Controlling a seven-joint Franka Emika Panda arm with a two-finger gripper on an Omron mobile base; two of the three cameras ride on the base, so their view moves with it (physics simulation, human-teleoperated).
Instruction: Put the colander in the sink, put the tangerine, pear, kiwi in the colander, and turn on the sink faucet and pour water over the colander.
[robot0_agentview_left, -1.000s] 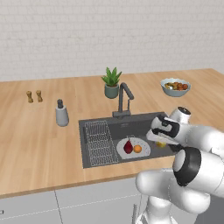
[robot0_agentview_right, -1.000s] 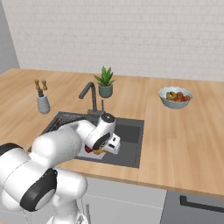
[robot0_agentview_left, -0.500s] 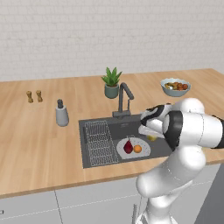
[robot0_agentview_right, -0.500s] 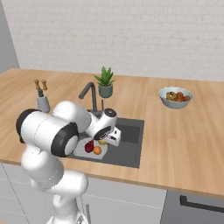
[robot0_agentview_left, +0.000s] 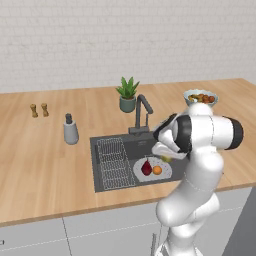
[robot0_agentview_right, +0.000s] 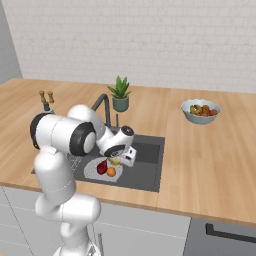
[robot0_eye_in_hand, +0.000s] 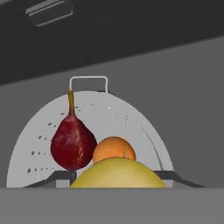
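**Arm bent low over the sink**

Left base view: the white arm folds down at centre right, gripper (robot0_agentview_left: 166, 157) over the dark sink (robot0_agentview_left: 107, 145).

Right base view: the pale colander (robot0_agentview_right: 92, 170) holds a dark red pear (robot0_agentview_right: 102, 166) and tangerine (robot0_agentview_right: 111, 172).

Hand view: the finger tips clasp a smooth yellow-green kiwi (robot0_eye_in_hand: 118, 173) at bottom centre, above the perforated colander.

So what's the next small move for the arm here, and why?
Probably lower a little and open the tool to drop the yellow-green fruit. It is held just above the colander, where the red pear and tangerine already lie.
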